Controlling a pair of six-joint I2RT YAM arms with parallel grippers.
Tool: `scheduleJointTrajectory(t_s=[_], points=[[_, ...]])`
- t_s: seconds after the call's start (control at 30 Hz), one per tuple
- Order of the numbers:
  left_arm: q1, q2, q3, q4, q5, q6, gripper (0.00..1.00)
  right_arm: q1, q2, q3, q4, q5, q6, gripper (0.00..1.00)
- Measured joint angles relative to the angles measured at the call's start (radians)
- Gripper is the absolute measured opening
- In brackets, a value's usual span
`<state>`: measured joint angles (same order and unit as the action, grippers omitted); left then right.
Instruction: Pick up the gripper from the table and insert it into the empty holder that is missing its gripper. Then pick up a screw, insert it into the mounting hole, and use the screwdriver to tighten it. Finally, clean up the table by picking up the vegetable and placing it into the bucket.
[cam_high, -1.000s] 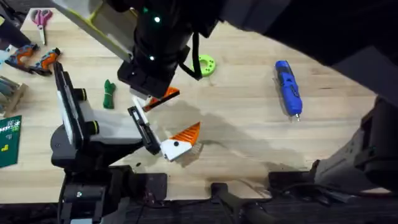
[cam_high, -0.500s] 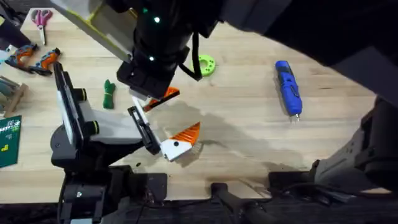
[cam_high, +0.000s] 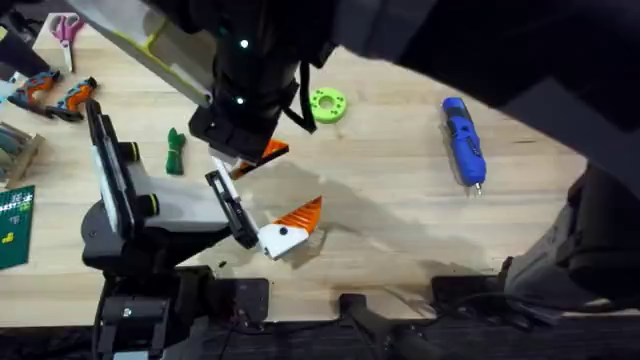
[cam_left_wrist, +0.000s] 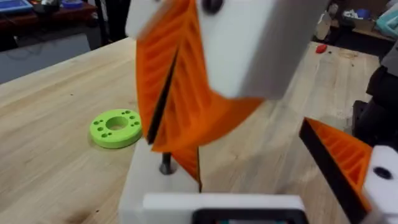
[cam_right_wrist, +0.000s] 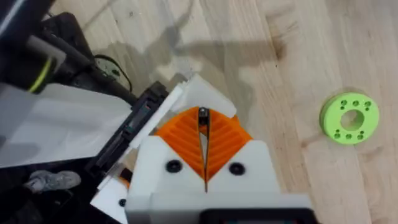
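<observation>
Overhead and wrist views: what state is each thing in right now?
right gripper: shut on the screw.
screw: pinched at the pad tips, over the left arm's white holder block.
left gripper: open.
screwdriver: lying flat on the table, untouched.
vegetable: lying on the table, not in any bucket.
green ring: flat on the table.

No text, label, brand, number or sign could be read. A green card (cam_high: 14, 226) at the table's (cam_high: 400, 200) left edge in the overhead view bore small pale marks, too small to make out as letters or figures.
</observation>
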<state>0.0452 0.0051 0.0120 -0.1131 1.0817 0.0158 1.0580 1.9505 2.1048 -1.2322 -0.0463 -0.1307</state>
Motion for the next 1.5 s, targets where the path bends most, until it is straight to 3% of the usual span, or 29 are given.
scheduleJointTrajectory(t_s=[1.03,1.2,1.23,1.43,1.5], points=[[0.000,0.000,0.000,0.000,0.000,0.000,0.986,0.000,0.030,0.000,-0.005,-0.003,0.008,0.012],[0.000,0.000,0.000,0.000,0.000,0.000,0.986,0.000,0.030,0.000,-0.002,-0.003,0.018,0.307],[0.000,0.000,0.000,0.000,0.000,0.000,0.987,-0.003,0.030,0.000,-0.002,0.004,0.019,0.462],[0.000,0.000,0.000,0.000,0.001,0.000,0.987,-0.018,0.021,0.016,-0.002,0.004,0.025,0.727],[0.000,0.000,0.000,-0.001,0.001,0.000,0.987,-0.025,0.011,0.034,-0.002,0.000,0.026,0.951]])
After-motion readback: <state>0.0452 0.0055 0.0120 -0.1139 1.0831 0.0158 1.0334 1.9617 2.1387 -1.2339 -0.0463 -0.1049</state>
